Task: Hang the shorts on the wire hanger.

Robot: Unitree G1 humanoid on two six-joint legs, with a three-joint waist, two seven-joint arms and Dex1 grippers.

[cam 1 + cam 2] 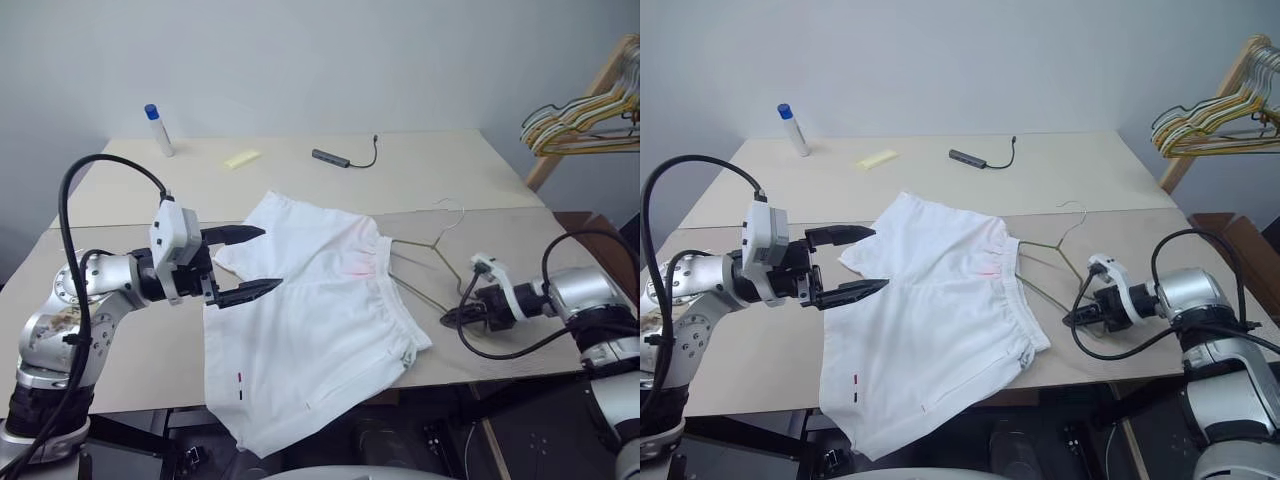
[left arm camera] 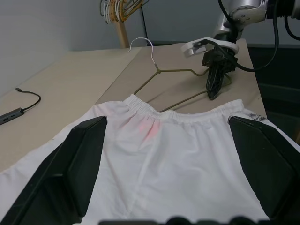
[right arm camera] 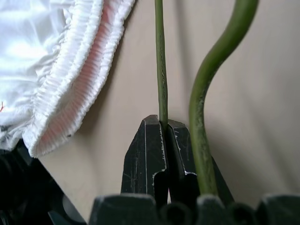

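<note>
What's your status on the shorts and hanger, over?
Left gripper open, hovering over the shorts. Right gripper shut on the wire hanger. Hanger partly tucked under waistband, shorts flat on the table. Nothing blocking.

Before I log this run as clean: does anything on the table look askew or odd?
Mostly tidy. The white thin-fabric shorts lie slanted, one leg hanging over the table's front edge, and carry a faint pink mark below the waistband. The thin olive wire hanger lies partly tucked under that waistband, pinched by the right gripper.

blue-capped tube [image 1: 158, 130], yellow note [image 1: 242, 158], usb adapter [image 1: 331, 157], coloured hangers [image 1: 585, 117]
</note>
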